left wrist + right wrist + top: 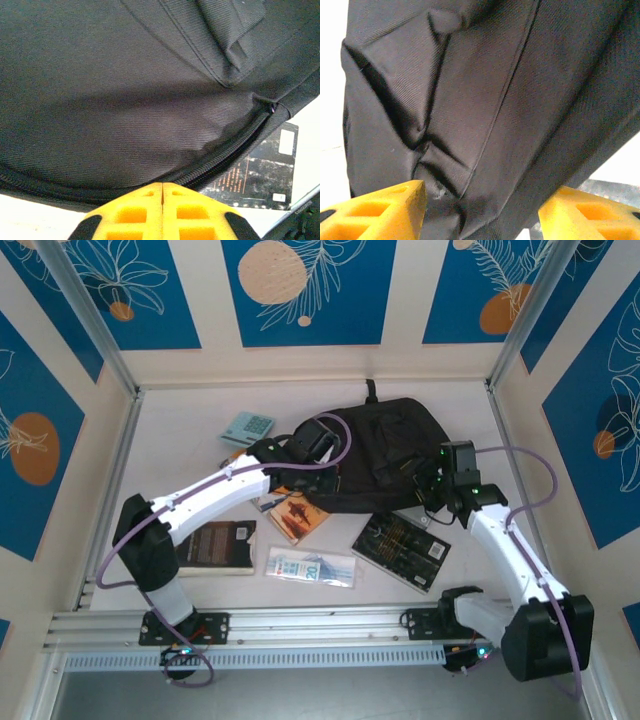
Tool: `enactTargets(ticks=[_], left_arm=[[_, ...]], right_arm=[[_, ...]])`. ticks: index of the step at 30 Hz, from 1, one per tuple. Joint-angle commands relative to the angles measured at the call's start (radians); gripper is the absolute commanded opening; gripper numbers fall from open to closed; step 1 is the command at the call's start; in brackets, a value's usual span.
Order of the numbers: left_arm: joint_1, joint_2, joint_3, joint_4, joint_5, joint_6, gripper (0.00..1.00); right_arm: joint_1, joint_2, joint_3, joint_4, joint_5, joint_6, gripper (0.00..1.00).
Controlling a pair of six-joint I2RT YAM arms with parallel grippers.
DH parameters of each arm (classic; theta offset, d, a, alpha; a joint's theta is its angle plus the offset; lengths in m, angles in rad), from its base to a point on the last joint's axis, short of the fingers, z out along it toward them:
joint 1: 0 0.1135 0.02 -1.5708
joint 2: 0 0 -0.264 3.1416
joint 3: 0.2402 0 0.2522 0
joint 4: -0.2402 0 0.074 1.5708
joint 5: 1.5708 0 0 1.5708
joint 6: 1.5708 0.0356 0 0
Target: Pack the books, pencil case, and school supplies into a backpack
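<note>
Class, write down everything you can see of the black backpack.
The backpack is large, soft, of black woven fabric, lying flat and rumpled on the table, loop pointing away. A zip runs along its near edge, looking closed. An orange book pokes from under it. The right pincer stands open, fabric between its fingers.

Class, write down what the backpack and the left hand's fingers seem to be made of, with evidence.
Backpack: black woven cloth, probably synthetic, matte; fine diagonal ribbing and a zip track show. Fingers of the left hand: yellow moulded plastic, it seems, matte, with square recessed pockets.
</note>
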Motion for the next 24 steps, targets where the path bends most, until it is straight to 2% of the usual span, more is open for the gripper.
enactTargets(ticks=[1, 5, 10, 14, 17, 20, 24], left_arm=[[-0.011, -0.008, 0.054, -0.001, 0.073, 0.028, 0.0], [-0.023, -0.001, 0.077, 0.013, 0.101, 0.027, 0.0], [-0.042, -0.013, 0.087, 0.035, 0.122, 0.033, 0.0], [-0.053, -0.021, 0.093, 0.038, 0.136, 0.027, 0.0], [-0.06, -0.033, 0.079, 0.051, 0.151, 0.018, 0.0], [-0.069, -0.052, 0.061, 0.064, 0.156, 0.005, 0.0], [-0.074, -0.083, 0.027, 0.067, 0.154, 0.001, 0.0]], right_arm=[[0.063, -0.072, 0.054, -0.143, 0.035, 0.094, 0.62], [0.178, -0.079, 0.06, -0.143, 0.008, 0.214, 0.62], [0.31, -0.027, 0.097, -0.108, 0.072, 0.302, 0.68], [0.343, 0.023, 0.097, -0.046, 0.076, 0.354, 0.71], [0.347, 0.053, 0.084, 0.027, 0.076, 0.313, 0.69], [0.342, 0.083, 0.083, -0.007, 0.104, 0.283, 0.57], [0.338, 0.072, 0.034, -0.017, 0.129, 0.263, 0.32]])
